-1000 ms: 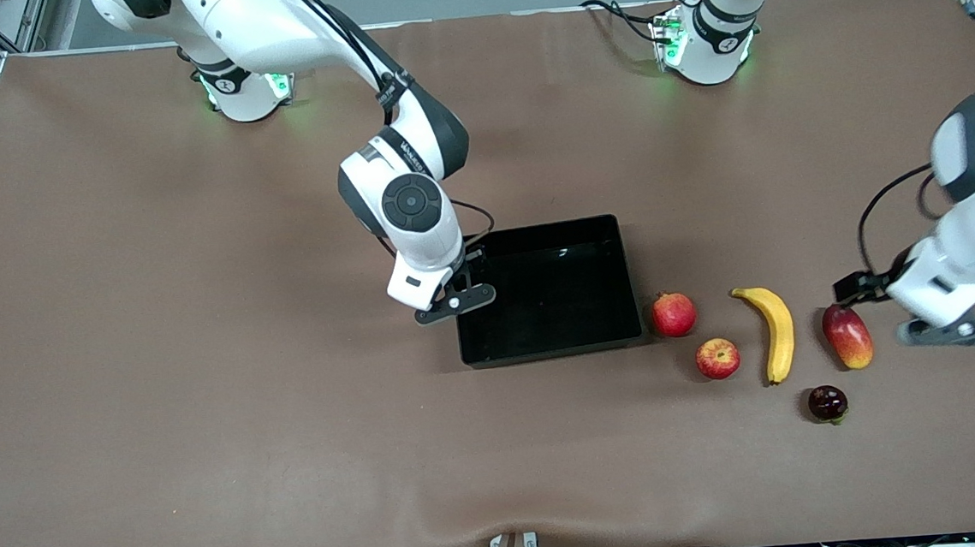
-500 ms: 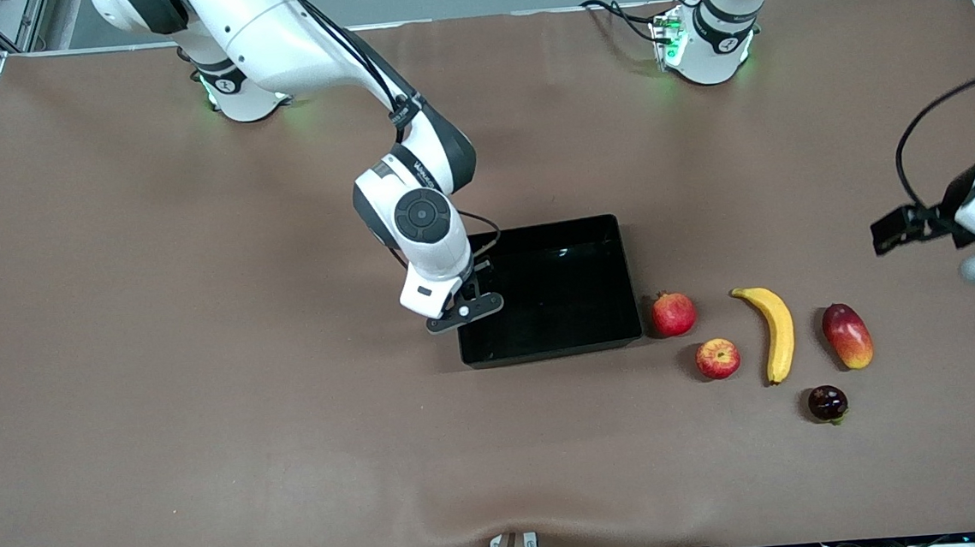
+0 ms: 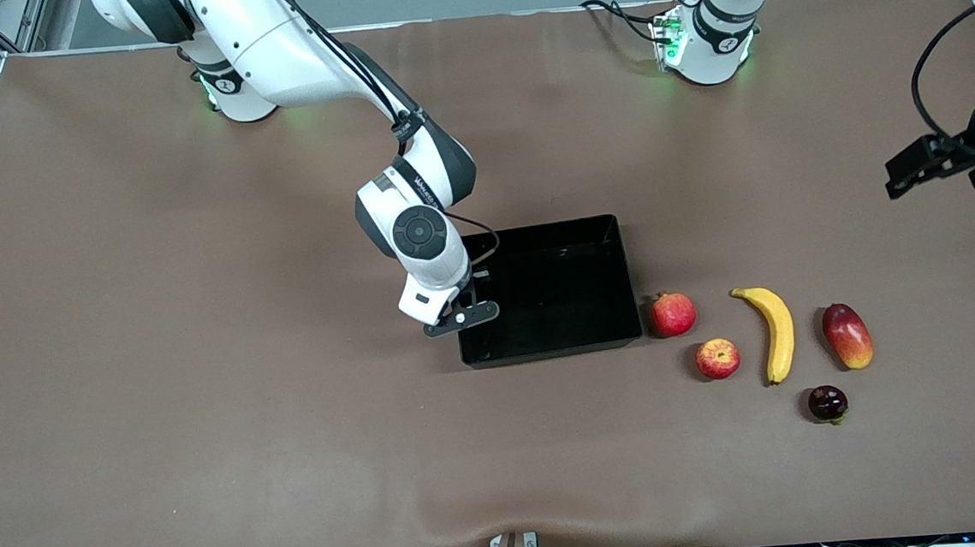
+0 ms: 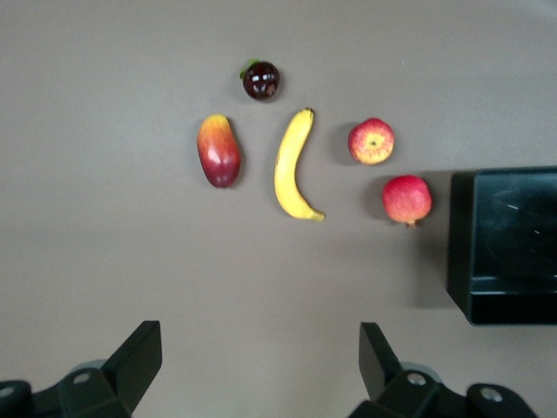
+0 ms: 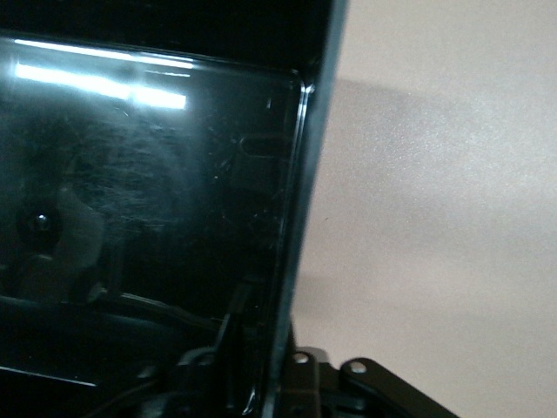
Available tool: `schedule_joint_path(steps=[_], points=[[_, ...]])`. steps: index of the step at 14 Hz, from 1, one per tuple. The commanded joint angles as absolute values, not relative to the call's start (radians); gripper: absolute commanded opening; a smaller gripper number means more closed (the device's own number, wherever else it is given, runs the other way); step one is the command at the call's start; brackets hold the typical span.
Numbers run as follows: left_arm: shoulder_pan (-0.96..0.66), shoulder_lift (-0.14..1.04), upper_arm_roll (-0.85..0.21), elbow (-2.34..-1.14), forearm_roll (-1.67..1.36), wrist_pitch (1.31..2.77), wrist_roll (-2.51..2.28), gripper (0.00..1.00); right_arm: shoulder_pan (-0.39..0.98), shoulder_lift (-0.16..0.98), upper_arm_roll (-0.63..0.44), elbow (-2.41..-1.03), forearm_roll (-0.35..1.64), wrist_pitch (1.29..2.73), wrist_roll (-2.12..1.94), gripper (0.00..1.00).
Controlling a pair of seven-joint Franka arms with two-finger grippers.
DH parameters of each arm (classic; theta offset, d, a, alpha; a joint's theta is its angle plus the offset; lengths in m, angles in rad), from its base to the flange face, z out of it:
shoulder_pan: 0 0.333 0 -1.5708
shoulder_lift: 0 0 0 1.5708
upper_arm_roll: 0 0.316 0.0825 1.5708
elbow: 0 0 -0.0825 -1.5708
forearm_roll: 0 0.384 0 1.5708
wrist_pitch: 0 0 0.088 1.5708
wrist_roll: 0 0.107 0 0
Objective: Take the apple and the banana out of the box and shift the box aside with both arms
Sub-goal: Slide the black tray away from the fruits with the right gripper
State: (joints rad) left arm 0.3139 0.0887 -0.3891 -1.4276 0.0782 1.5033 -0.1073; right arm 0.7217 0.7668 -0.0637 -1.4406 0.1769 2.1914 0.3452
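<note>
Right gripper [image 3: 461,316] is down at the black tray [image 3: 596,347], on the wall at the right arm's end. In the right wrist view that thin wall [image 5: 300,218] runs straight in between the fingers, one inside the tray and one outside, so they're pinched narrow on it.

Tray sits roughly mid desk [image 3: 205,413], long axis running between the two arms' ends, nothing in it afaict.

Fruit's all on the desk toward the left arm's end of the tray. Banana [image 3: 775,331] lies w/ its long axis running nearer-to-farther from the front cam, slightly bowed, the tip farther from the cam is the stem end I think. Small apple [image 3: 717,358] is between banana and tray, a bit nearer the cam than the red pomegranate-looking fruit [image 3: 673,313] that sits just beside the tray. Mango [image 3: 847,335] is beside the banana toward the left arm's end, dark plum-ish thing [image 3: 828,402] nearest the cam.

Left gripper [image 4: 261,366] hangs up in the air over bare desk, fingers spread wide, holding nothing.
</note>
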Motion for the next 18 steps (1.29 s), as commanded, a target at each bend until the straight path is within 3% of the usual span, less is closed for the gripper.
schedule_joint_path(steps=[1, 7, 13, 18], points=[[0.25, -0.001, -0.304, -1.509, 0.041, 1.486, -0.098, 1.0, 0.706, 0.747, -0.058, -1.443, 0.215, 2.183, 0.37, 0.0], [-0.015, -0.097, -0.077, -1.614, 0.017, 1.493, -0.124, 1.0, 0.562, 0.591, -0.072, -1.445, 0.209, 1.998, 0.38, 0.0], [-0.009, -0.075, -0.078, -1.595, 0.017, 1.486, -0.133, 1.0, 0.286, 0.494, -0.072, -1.486, 0.202, 1.913, 0.228, 0.0], [-0.008, -0.077, -0.08, -1.601, 0.017, 1.476, -0.141, 1.0, 0.092, 0.497, -0.074, -1.528, 0.195, 1.911, 0.081, 0.0]])
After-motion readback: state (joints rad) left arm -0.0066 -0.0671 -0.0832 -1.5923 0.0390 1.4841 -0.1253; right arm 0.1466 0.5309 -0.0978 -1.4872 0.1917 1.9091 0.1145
